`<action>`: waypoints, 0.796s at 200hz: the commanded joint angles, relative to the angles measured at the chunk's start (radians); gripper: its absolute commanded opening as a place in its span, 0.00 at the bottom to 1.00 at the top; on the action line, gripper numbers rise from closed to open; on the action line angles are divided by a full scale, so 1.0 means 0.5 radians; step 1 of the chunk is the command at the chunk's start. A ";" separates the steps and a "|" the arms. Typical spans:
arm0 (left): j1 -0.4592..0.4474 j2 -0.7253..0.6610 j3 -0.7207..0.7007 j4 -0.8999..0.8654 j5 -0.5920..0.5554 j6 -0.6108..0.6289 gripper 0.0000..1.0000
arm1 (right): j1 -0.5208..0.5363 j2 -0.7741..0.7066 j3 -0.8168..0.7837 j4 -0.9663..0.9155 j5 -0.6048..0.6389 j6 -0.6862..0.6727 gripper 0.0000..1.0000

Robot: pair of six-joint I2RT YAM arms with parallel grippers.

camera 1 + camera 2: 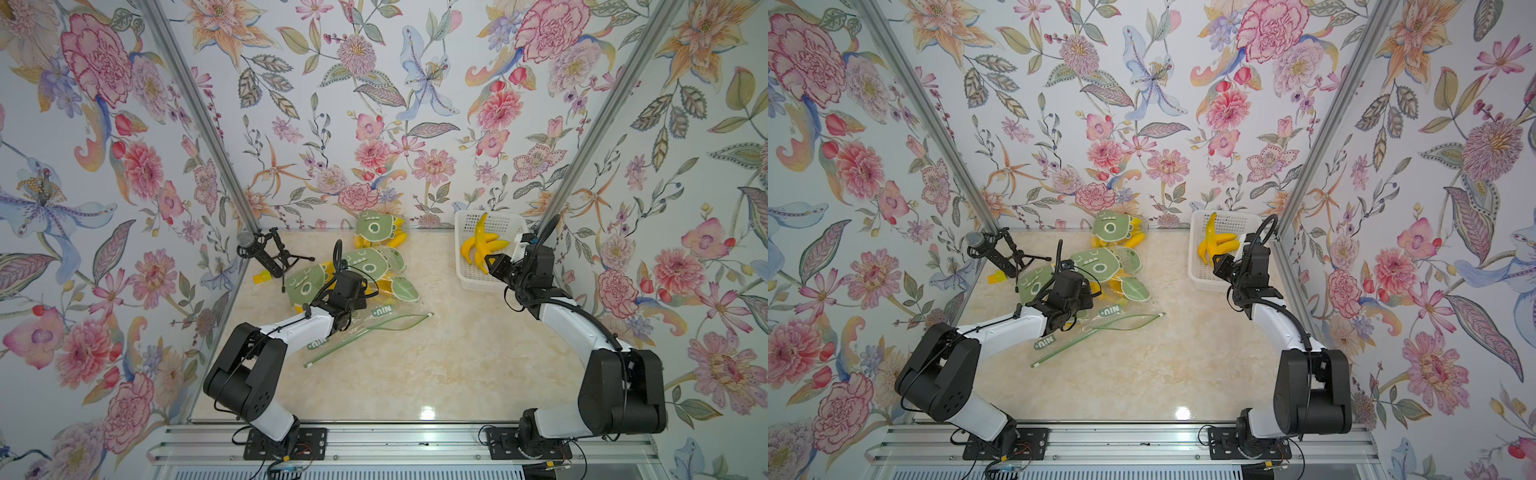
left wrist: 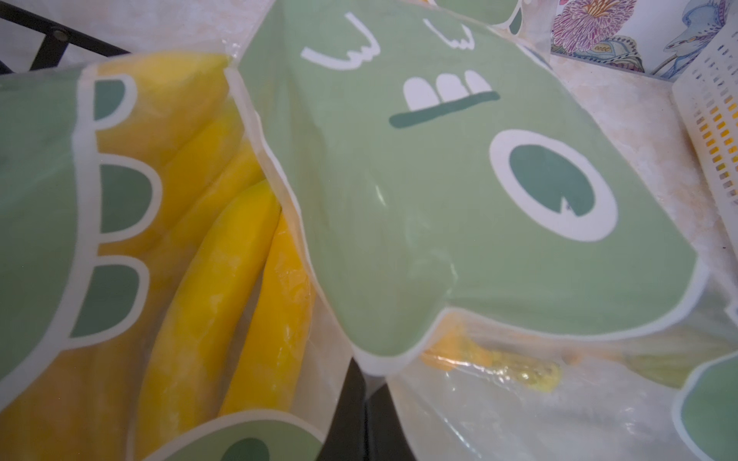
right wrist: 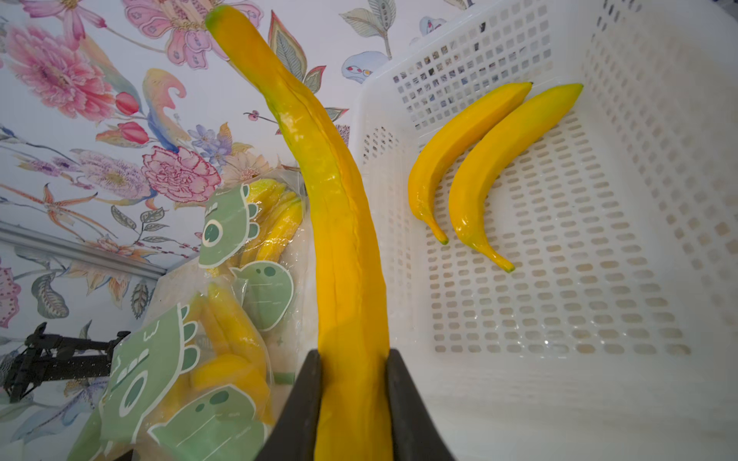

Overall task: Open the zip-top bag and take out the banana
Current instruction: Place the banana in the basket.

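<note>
A long yellow banana (image 3: 339,223) stands upright between the fingers of my right gripper (image 3: 353,359), which is shut on its lower end. In both top views this banana (image 1: 480,245) (image 1: 1210,239) is over the inside of the white basket (image 1: 505,224). A clear zip-top bag (image 1: 386,318) with green dinosaur prints lies mid-table, its green zip strip (image 1: 365,340) gaping. My left gripper (image 2: 365,399) is shut on a fold of this bag's film (image 2: 499,399). In the top views its fingers are hidden under the wrist.
Two more bananas (image 3: 479,159) lie in the basket (image 3: 599,319). Several other dinosaur bags holding bananas (image 1: 376,228) (image 1: 307,284) lie behind and left of the left arm. A black microphone on a stand (image 1: 266,253) is at the back left.
</note>
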 commanded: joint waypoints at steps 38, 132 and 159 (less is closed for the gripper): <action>-0.028 -0.036 -0.024 0.015 -0.010 -0.038 0.00 | -0.012 0.607 0.289 0.368 -0.065 0.544 0.09; -0.029 -0.040 -0.012 -0.003 -0.016 -0.025 0.00 | 0.042 0.820 0.621 0.013 0.115 0.489 0.47; -0.029 -0.043 -0.009 -0.011 -0.017 -0.019 0.00 | 0.033 0.785 0.669 -0.089 0.173 0.402 0.53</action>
